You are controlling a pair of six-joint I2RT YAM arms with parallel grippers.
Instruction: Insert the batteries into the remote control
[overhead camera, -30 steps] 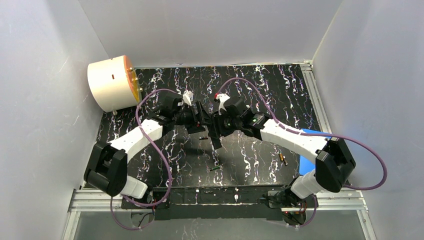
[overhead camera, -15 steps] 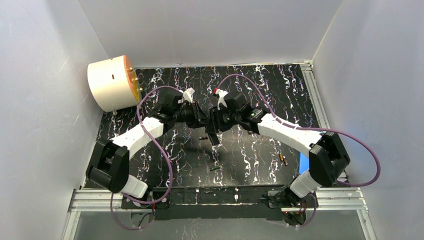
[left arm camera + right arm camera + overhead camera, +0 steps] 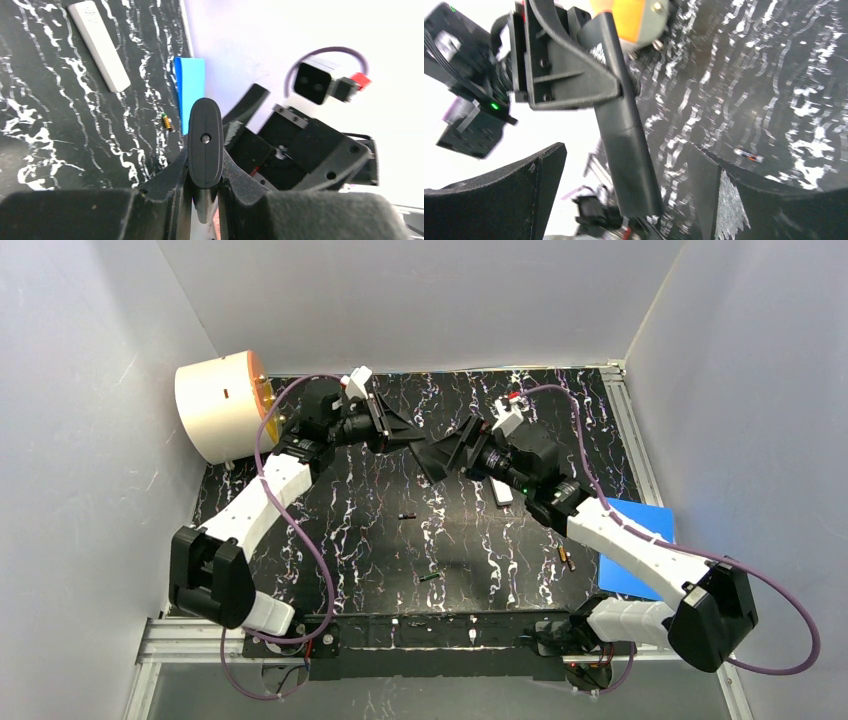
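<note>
The whole counter (image 3: 520, 540) is being viewed steeply downward from above and behind the arm bases, from well back, with both arms being taken in. The left wrist camera is being aimed along the left gripper (image 3: 204, 165) rightward at close range, over the white remote (image 3: 98, 45) and the blue sheet (image 3: 190, 90). The right wrist camera is being pointed the opposite way along the right gripper (image 3: 626, 150), toward the orange-faced drum (image 3: 634, 15). The black remote (image 3: 624, 115) is being shown in both wrist views.

3 plain white walls (image 3: 420, 300) enclose a black tabletop (image 3: 480, 550) (veined in white).
</note>
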